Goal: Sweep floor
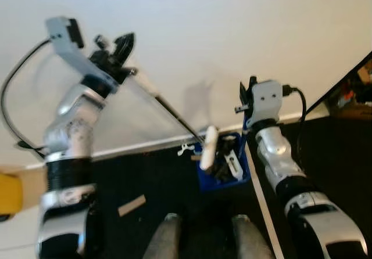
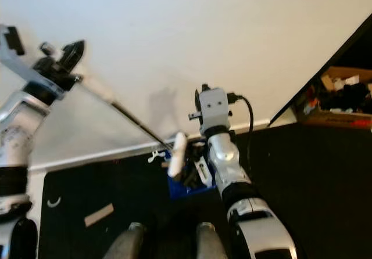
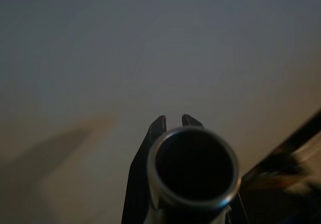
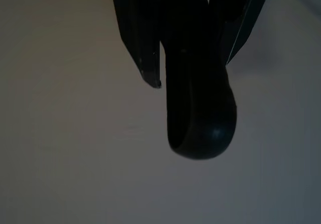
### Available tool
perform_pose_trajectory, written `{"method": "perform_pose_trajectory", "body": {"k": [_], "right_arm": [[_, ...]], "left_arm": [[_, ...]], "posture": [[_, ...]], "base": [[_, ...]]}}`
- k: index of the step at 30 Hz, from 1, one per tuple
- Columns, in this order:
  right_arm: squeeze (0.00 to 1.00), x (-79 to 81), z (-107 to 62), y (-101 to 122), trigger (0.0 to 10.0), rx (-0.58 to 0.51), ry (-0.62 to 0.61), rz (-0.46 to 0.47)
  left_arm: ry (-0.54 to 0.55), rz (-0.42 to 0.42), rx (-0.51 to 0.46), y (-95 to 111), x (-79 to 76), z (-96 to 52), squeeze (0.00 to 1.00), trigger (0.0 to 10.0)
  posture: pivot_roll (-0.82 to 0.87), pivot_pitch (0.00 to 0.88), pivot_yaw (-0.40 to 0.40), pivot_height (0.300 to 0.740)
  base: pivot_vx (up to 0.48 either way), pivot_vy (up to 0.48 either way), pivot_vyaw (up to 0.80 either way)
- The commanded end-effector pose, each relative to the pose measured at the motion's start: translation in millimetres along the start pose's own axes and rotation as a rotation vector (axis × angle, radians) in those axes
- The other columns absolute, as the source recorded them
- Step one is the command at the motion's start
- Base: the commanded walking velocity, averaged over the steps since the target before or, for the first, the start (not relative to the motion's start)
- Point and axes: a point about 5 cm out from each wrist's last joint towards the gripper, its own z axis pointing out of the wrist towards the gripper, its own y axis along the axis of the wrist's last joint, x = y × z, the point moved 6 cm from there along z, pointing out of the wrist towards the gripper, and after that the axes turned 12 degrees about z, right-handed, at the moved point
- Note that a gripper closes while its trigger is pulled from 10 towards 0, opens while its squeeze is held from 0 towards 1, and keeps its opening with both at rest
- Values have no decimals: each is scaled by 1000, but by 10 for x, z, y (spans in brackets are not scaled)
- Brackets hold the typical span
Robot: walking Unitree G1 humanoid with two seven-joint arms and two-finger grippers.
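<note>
My left gripper point(image 1: 120, 51) is raised high at the left, shut on the top of a broom handle point(image 1: 170, 112). The handle's round tube end point(image 3: 192, 168) sits between the fingers. It slants down to a white broom part point(image 1: 208, 146) over a blue dustpan point(image 1: 204, 177) by the wall. The dustpan holds dark and white bits. My right gripper point(image 1: 250, 92) is above the dustpan's right side, shut on a black rounded handle point(image 4: 200, 108); this looks like the dustpan's upright handle.
A white wall with a baseboard point(image 1: 139, 146) meets a dark floor. A beige scrap point(image 1: 132, 205) and a small white piece point(image 1: 186, 149) lie on the floor. A cardboard box point(image 2: 343, 99) of clutter stands at the right. My legs point(image 1: 168, 236) are at the bottom.
</note>
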Motion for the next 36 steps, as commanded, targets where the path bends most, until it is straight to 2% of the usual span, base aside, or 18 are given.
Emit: {"method": "perform_pose_trajectory", "body": {"k": [1, 2, 4, 5, 7, 8, 11, 15, 21, 23, 25, 28, 36], "right_arm": [[0, 32, -104, -185, 10000, 57, -1, 22], [0, 37, -106, -187, 10000, 58, 0, 23], [0, 37, -106, -187, 10000, 58, 0, 23], [0, 39, -107, -188, 10000, 59, 3, 23], [0, 39, -107, -188, 10000, 59, 3, 23], [0, 35, -108, -187, 10000, 59, 4, 21], [0, 24, -110, -187, 10000, 59, 3, 19], [0, 15, -101, -164, 10000, 51, 3, 17], [0, 9, -80, -99, 10000, 26, 5, 17], [0, -7, -75, -60, 10000, 11, 5, 18], [0, -11, -72, -40, 10000, 4, 6, 18], [0, -48, -76, 34, 10000, -26, 5, 18], [0, -75, -71, 154, 10000, -66, 2, 20]], "left_arm": [[42, 95, 43, 15, 188, -164, 0, 10000], [68, 127, 69, -14, 276, -232, 0, 10000], [68, 127, 69, -14, 276, -232, 0, 10000], [117, 189, 116, -96, 422, -342, 0, 10000], [117, 189, 116, -96, 422, -342, 0, 10000], [176, 239, 150, -169, 557, -407, 0, 10000], [269, 294, 158, -240, 752, -452, 0, 10000], [371, 279, 124, -304, 910, -454, 0, 10000], [392, 299, 160, -458, 928, -391, 0, 10000], [412, 328, 168, -488, 956, -364, 0, 10000], [419, 338, 168, -483, 967, -358, 0, 10000], [439, 371, 160, -483, 989, -272, 0, 10000], [481, 382, 140, -446, 1012, -177, 0, 10000]], "posture": [[121, 442, 64, 740], [120, 444, 62, 740], [120, 444, 62, 740], [117, 452, 58, 740], [117, 452, 58, 740], [114, 457, 57, 740], [109, 462, 54, 740], [93, 471, 47, 740], [67, 490, 45, 740], [59, 499, 41, 740], [52, 502, 41, 740], [41, 521, 42, 740], [5, 540, 42, 740]], "base": [[0, 0, 0], [0, 0, 0], [0, 0, 0], [0, 0, 0], [0, 0, 0], [0, 0, 0], [0, 0, 0], [0, 0, 0], [0, 0, 0], [0, 0, 0], [0, 0, 0], [0, 0, 0], [0, 0, 0]]}}
